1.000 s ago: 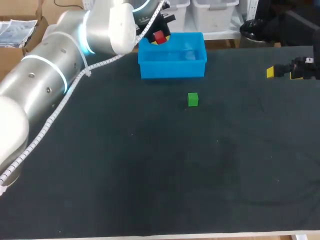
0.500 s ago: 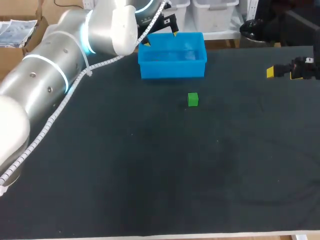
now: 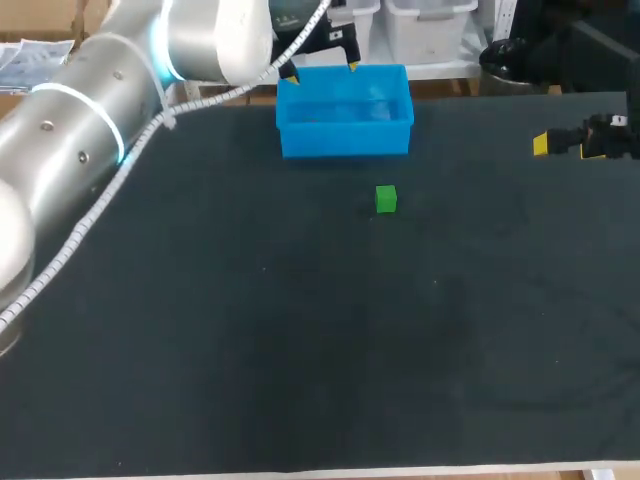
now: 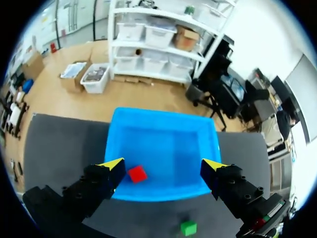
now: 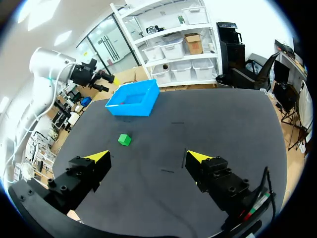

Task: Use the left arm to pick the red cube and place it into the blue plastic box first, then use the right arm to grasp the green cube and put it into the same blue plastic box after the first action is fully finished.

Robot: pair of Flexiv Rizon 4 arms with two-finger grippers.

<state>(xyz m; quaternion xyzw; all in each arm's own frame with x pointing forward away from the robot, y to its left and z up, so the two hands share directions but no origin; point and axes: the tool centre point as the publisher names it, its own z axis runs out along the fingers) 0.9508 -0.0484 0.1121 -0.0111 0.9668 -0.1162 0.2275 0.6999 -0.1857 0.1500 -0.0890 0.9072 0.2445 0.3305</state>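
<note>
The red cube (image 4: pixel 137 174) lies inside the blue plastic box (image 4: pixel 163 148), near the box's left wall in the left wrist view. My left gripper (image 3: pixel 319 70) hangs open above the box (image 3: pixel 345 125) at the table's far edge, its yellow fingertips (image 4: pixel 113 164) wide apart with nothing between them. The green cube (image 3: pixel 386 198) sits on the dark table in front of the box, also seen as the green cube (image 5: pixel 124 140) ahead of my right gripper (image 5: pixel 147 156). That gripper (image 3: pixel 560 143) stands open at the far right, empty.
The dark table (image 3: pixel 300 330) stretches out in front of the green cube. My left arm (image 3: pixel 90 140) crosses the table's left side, a white cable along it.
My left gripper opened and let go of the red cube, which dropped into the blue box. The left arm has since lifted a little. The right arm has not moved.
</note>
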